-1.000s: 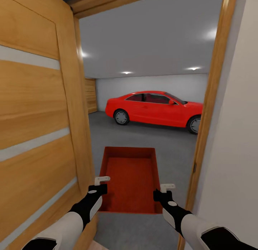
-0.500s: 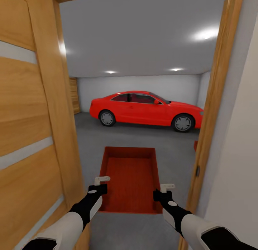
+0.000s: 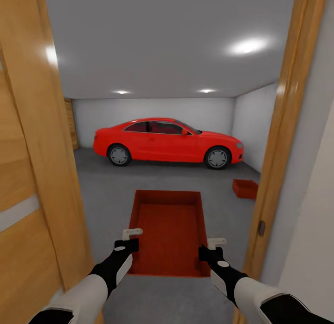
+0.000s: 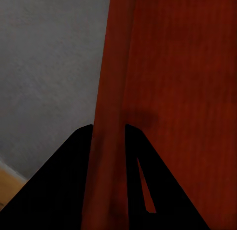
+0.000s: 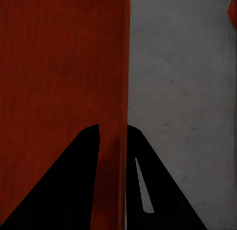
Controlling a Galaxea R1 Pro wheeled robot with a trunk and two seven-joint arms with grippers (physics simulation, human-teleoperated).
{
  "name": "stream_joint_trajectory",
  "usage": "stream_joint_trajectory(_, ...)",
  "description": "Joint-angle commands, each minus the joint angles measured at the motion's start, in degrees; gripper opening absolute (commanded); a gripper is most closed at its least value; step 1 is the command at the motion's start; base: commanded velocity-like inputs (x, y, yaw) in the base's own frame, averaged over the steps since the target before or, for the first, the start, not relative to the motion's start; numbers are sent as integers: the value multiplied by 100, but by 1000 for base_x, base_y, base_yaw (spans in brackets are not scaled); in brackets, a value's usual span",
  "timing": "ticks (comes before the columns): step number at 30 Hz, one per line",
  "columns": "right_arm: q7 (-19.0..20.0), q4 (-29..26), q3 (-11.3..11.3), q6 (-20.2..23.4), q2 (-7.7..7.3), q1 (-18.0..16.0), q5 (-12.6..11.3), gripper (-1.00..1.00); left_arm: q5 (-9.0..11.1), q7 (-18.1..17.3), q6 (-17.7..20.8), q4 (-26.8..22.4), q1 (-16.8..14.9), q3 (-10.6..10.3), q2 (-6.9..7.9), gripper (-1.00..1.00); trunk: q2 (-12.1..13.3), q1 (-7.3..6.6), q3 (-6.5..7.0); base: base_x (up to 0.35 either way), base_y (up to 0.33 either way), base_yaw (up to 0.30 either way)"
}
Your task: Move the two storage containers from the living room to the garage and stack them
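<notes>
The robot stands in a doorway and looks into the garage. It carries one storage container (image 3: 168,232) in front of its trunk, with the open top up and the long side pointing forward. This way the bin is narrow enough to pass between the open wooden door (image 3: 32,184) on the left and the door frame (image 3: 283,143) on the right.

The left claw (image 3: 131,235) holds the left long wall near the corner that is close to the robot, and the right claw (image 3: 214,244) holds the right long wall in the same way. In the left wrist view the thin red wall (image 4: 111,141) passes between the two dark fingers, one on each side of it, so this claw is closed on the wall. The right wrist view shows the same with the right wall (image 5: 116,156). I think two hands at opposite walls keep the bin level and stop it from turning.

The second container (image 3: 245,188) already sits on the dark grey floor (image 3: 106,194) of the garage, ahead and to the right, near the white wall and well apart from the red car (image 3: 167,143). Probably it is the base for the stack, so the carried bin must go on top of it. The robot still has to drive through the door and turn a little to the right.
</notes>
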Motion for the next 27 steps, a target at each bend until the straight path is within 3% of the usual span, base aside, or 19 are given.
stream_joint_trajectory(1, -14, 2, -245, -1, -40, -2, 15, -100, 46, 40, 34, -38, -7, 287, 432, -100, -6, 4, -9, 250, 264, -288)
stream_joint_trajectory(13, -14, 2, -245, 3, -51, -2, 15, -100, 37, 124, 29, -60, -7, 281, 421, -100, -6, 4, -9, 91, 77, -59)
stream_joint_trajectory(14, -14, 11, -27, 3, -54, -2, 15, -100, 70, 126, 29, -30, -7, -77, 18, -100, -6, 4, -8, 0, 0, 0)
stream_joint_trajectory(22, -66, 18, 36, 3, -29, 6, -1, -100, 262, 129, 27, -3, 33, -221, 71, -100, -6, 4, -8, 28, 0, 0)
stream_joint_trajectory(27, -110, 20, 50, 3, 10, 6, 4, -100, 424, 110, 29, -3, 34, -369, 132, -100, -6, 4, -8, 259, 0, 0)
